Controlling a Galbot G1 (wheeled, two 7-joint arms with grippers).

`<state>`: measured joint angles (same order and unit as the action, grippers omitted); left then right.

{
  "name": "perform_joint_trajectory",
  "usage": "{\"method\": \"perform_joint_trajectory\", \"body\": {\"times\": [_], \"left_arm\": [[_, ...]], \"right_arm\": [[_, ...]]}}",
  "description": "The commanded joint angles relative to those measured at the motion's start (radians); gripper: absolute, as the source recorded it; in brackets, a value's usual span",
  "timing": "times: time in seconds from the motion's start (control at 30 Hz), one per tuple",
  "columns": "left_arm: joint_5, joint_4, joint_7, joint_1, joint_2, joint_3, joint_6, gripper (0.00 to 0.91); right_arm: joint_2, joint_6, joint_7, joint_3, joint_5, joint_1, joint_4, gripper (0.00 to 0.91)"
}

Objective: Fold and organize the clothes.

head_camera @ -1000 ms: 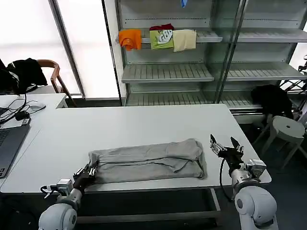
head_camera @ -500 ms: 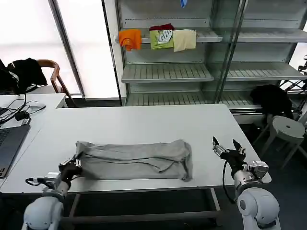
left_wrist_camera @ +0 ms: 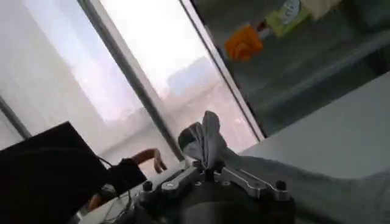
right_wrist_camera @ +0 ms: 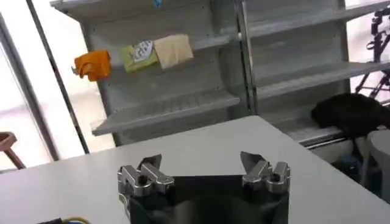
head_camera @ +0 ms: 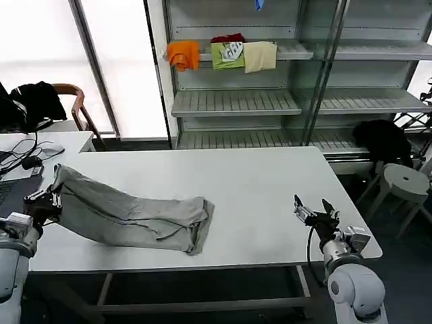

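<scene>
We see the left gripper [head_camera: 46, 200] out at the far left of the white table [head_camera: 270, 182], raised just above the table's left edge, its arm reaching in from the near left corner. Its jaws are pressed together on one end of the grey T-shirt [head_camera: 135, 214]; in the left wrist view a bunched tuft of the cloth [left_wrist_camera: 204, 141] stands up from between the fingers [left_wrist_camera: 183, 178]. From that pinched end the shirt slopes down and to the right, lying as a long folded band across the left half of the table, its free end resting near the table's middle.

The right gripper [head_camera: 312, 210] hangs over the near right corner of the table, fingers pointing away from us and spread wide with nothing between them; the right wrist view shows the two fingertips [right_wrist_camera: 150, 165] well apart above bare tabletop.

Compared with a second ago, the left gripper has travelled from the near edge out to the left and farther back, and has lifted. The shirt has been dragged along with it: it lay flat and across the middle of the table before, and now sits on the left half, slanted, with its left end off the surface. The right gripper has barely changed place and remains open.
</scene>
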<state>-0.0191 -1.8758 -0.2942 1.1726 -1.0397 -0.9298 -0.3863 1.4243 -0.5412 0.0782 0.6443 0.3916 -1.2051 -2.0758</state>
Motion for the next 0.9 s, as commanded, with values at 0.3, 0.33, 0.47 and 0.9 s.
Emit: {"method": "perform_joint_trajectory", "body": {"times": [0.3,0.33,0.47,0.9], "left_arm": [[-0.036,-0.277,0.003,0.011,-0.175,0.250,-0.124,0.000],[-0.036,-0.281,0.006,0.009,-0.183,0.273,-0.132,0.000],[-0.032,-0.290,0.030,0.004,-0.203,0.345,-0.159,0.000],[-0.013,-0.208,0.131,-0.002,-0.297,0.507,-0.191,0.000]], "right_arm": [[0.002,0.003,-0.001,0.007,-0.026,-0.027,0.005,0.907],[0.002,0.004,-0.001,0.008,-0.027,-0.028,0.006,0.907],[0.003,0.003,-0.001,0.008,-0.029,-0.029,0.007,0.907],[0.001,0.004,-0.003,0.009,-0.038,-0.034,0.026,0.907]]}}
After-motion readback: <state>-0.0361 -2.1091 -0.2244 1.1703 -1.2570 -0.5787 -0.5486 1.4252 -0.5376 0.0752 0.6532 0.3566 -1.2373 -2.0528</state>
